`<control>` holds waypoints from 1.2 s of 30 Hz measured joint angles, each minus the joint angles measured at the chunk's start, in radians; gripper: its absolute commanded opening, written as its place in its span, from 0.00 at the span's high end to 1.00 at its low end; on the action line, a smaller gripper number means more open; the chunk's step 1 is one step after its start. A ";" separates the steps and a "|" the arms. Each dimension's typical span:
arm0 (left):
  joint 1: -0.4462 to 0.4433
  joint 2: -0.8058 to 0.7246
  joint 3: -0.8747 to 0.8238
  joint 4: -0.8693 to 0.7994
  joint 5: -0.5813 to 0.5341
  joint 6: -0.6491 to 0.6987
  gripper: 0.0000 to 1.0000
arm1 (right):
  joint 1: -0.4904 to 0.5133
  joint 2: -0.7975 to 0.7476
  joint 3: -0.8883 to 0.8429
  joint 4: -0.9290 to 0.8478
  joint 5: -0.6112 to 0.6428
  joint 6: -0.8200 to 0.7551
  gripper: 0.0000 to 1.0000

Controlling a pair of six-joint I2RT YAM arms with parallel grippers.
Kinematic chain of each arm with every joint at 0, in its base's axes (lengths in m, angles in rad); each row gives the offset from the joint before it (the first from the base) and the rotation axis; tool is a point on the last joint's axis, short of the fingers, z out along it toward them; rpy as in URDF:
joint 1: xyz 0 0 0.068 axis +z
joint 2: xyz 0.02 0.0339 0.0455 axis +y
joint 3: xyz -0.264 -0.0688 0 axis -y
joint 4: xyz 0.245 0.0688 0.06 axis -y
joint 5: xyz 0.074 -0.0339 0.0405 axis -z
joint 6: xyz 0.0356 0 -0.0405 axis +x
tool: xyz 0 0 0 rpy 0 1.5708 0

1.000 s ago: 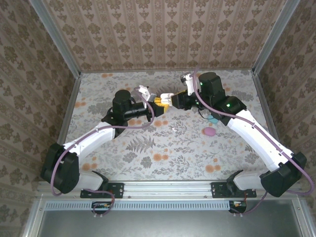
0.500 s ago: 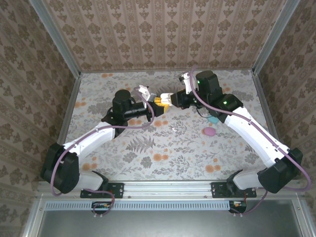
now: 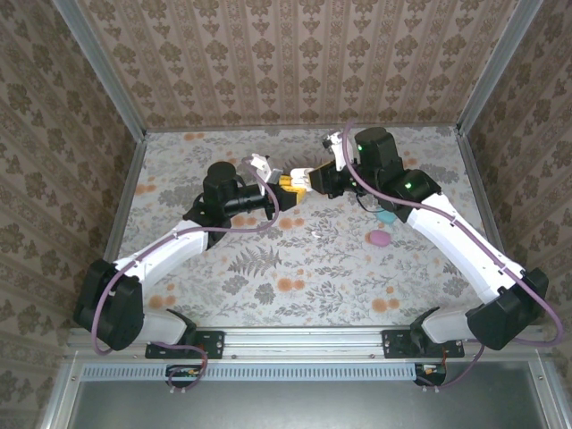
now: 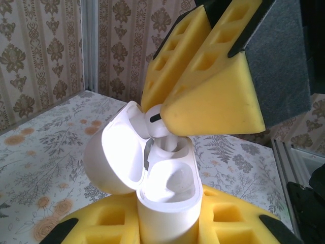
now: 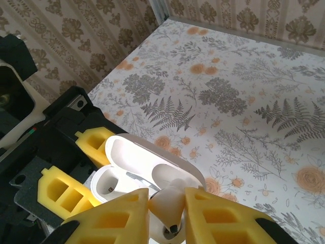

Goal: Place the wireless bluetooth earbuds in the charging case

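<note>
top view: the two arms meet over the far middle of the table point(image 3: 268, 268). the left gripper point(image 3: 284, 184) and the right gripper point(image 3: 305, 178) are tip to tip, well apart from the back wall point(image 3: 295, 63) and both side rails. the near half of the table lies open. a pink case point(image 3: 379, 239) and a teal piece point(image 3: 386, 217) sit beside the right forearm. what the tips hold is too small to tell here.

left wrist view: the left gripper point(image 4: 167, 226) is clenched on the base of the white charging case point(image 4: 167, 198), which stands upright with its lid point(image 4: 109, 162) swung open to the left. the right gripper point(image 4: 161, 116) reaches in from above, pinching a white earbud point(image 4: 157, 126) at the case's mouth. i cannot tell whether the earbud touches the rim.

right wrist view: the right gripper point(image 5: 166, 195) grasps the earbud point(image 5: 165, 208) between its yellow pads, directly over the open case point(image 5: 132, 165). the left gripper's fingers point(image 5: 96, 140) flank the case. beyond them the table runs bare to the corner.
</note>
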 measured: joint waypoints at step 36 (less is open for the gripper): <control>0.006 0.000 0.011 0.000 0.091 0.001 0.76 | -0.041 -0.087 -0.048 0.000 -0.123 -0.159 0.67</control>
